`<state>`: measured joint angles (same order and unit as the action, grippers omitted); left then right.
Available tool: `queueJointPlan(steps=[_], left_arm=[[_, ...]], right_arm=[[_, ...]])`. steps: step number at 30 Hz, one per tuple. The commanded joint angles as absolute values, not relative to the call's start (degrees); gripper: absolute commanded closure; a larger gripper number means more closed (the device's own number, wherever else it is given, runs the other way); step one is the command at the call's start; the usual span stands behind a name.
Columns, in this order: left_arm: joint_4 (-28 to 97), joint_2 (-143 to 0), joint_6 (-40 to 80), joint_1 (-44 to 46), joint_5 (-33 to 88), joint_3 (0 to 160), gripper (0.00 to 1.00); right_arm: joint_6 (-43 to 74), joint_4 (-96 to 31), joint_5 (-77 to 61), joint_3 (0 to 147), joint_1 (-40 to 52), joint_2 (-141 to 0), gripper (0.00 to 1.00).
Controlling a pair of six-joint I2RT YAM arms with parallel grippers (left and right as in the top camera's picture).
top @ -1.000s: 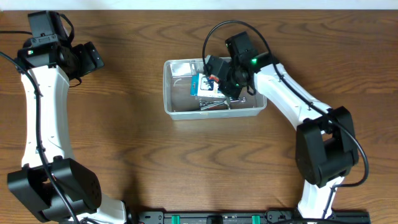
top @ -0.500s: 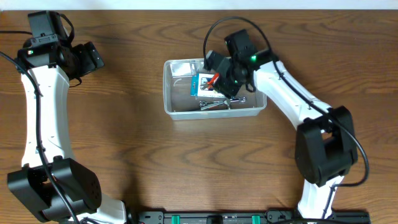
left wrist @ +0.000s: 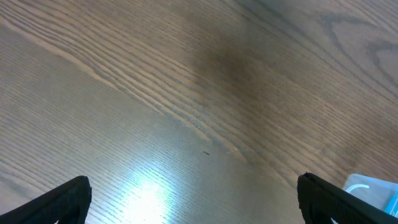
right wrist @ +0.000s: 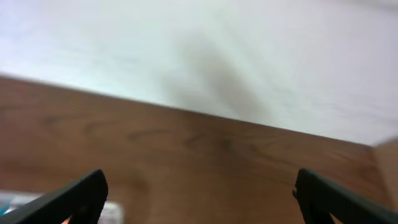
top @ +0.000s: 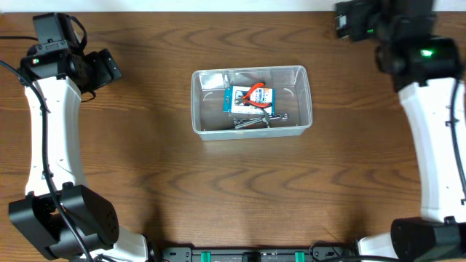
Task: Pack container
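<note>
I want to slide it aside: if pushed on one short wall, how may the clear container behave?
The container looks like thin plastic, so its wall may flex. It looks low and wide, so it likely slides rather than tips. The pliers and metal pieces inside lie loose and may shift.

A brown wood-grain table (top: pixel 218 189) runs up to a pale wall (right wrist: pixel 199 50), with a bright glare (left wrist: pixel 146 193) on its surface.

Container (top: pixel 195 109) open from above, walls all round, box (top: pixel 242 102) and pliers (top: pixel 257 92) inside; left gripper (top: pixel 108 68) and right gripper (top: pixel 344 20) well apart.
</note>
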<state>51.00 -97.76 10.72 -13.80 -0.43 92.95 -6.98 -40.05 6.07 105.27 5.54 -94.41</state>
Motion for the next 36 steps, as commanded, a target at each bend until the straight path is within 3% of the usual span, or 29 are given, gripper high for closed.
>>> queueJointPlan(steps=[1,30,36], left_arm=[[51.18,-98.06,11.27,-13.98,-0.91,93.23,0.02],[51.18,-98.15,11.29,-13.96,-0.91,93.08,0.02],[51.22,-91.35,11.25,-13.19,-0.93,93.08,0.02]], right_arm=[[-4.1,-40.07,6.85,105.12,4.29,-95.2,0.01],[-4.1,-50.85,6.87,105.1,3.77,-95.26,0.01],[-4.1,-50.85,6.87,105.1,3.77,-95.26,0.01]])
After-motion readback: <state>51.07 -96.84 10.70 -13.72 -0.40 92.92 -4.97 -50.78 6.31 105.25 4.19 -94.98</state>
